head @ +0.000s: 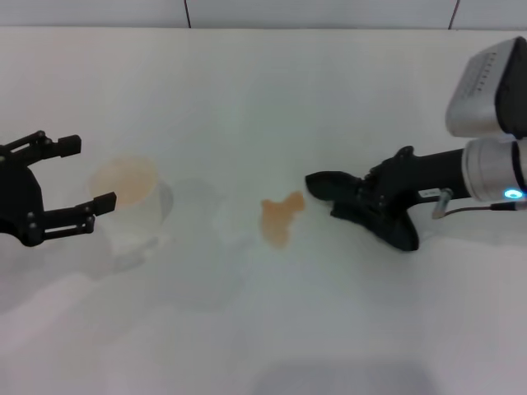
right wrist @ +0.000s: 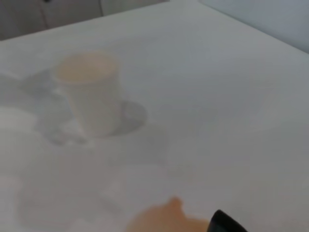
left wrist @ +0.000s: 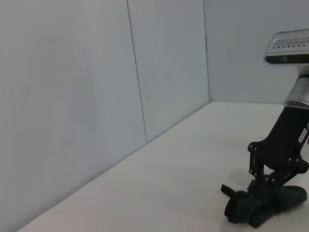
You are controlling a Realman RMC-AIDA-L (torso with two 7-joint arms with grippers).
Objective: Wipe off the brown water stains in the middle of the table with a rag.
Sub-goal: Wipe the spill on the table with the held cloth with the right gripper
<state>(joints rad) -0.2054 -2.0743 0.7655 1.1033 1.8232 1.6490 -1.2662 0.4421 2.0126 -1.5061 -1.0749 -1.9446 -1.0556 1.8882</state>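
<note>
The brown water stains point(head: 280, 216) form a small orange-brown blotch in the middle of the white table point(head: 263, 99). My right gripper point(head: 368, 200) is just to the right of the blotch, low over the table, shut on the black rag point(head: 394, 230). The rag's pointed corner reaches toward the stain without covering it. The right wrist view shows the stain point(right wrist: 159, 220) and the rag's tip point(right wrist: 227, 223) beside it. The left wrist view shows the right gripper point(left wrist: 263, 191) with the rag point(left wrist: 270, 208) on the table. My left gripper point(head: 82, 175) is open and empty at the far left.
A white cup point(head: 132, 202), light brown inside, stands upright on the left, just right of the left gripper's fingers; it also shows in the right wrist view point(right wrist: 91, 92). A grey panelled wall point(left wrist: 96, 72) runs along the table's far edge.
</note>
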